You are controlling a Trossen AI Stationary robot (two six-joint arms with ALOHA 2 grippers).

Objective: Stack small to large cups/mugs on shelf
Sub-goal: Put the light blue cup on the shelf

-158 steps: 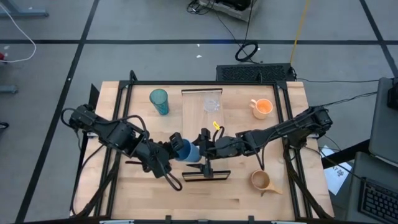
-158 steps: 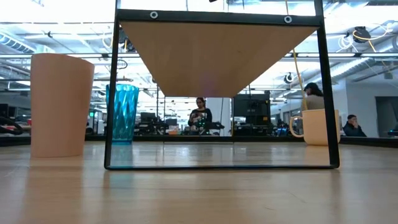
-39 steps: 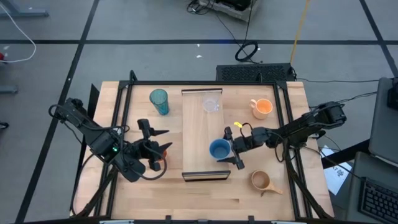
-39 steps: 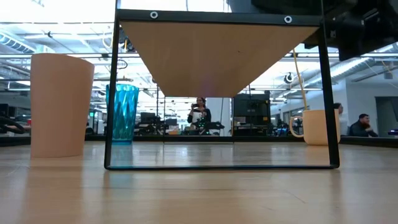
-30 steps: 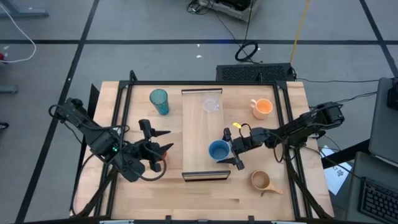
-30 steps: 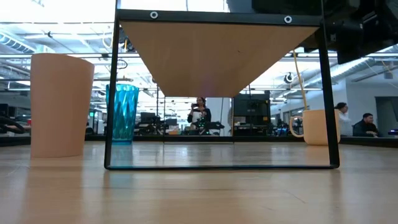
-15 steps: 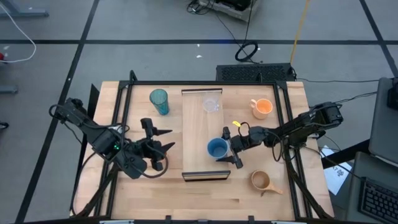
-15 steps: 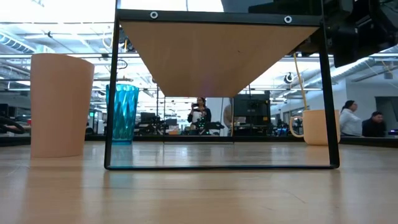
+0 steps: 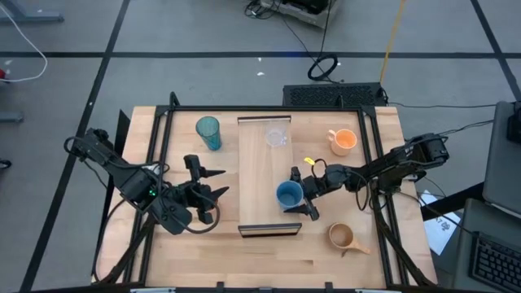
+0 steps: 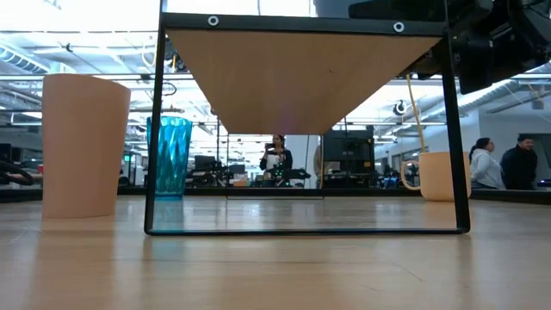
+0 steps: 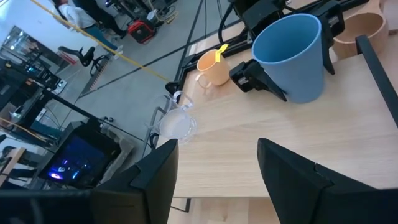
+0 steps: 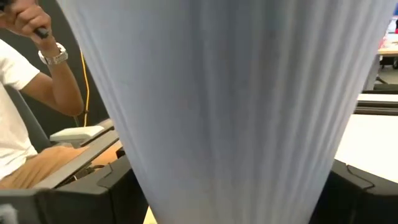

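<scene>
The blue cup point(image 9: 286, 194) stands upright on the shelf point(image 9: 259, 163), toward its near end, and my right gripper point(image 9: 303, 194) reaches in from the table's right and is shut on it. A clear glass cup point(image 9: 278, 137) sits at the shelf's far end. The teal tumbler point(image 9: 208, 132), the orange mug point(image 9: 343, 141) and the tan mug point(image 9: 342, 237) stand on the table. My left gripper point(image 9: 221, 181) hangs open left of the shelf with nothing between its fingers. My right gripper has the blue cup's body point(image 11: 281, 74) between its two fingers, one finger point(image 11: 261, 78) on each opposite side. The fingers come in level from the table's right. The cup stands upright, with its base point(image 11: 305, 98) on the shelf.
A black frame point(image 9: 163, 163) runs around the table top. In the low view the shelf's underside point(image 10: 301, 77) stands on thin black legs, with another tan cup point(image 10: 82, 145) close at the left. People move in the room behind the table.
</scene>
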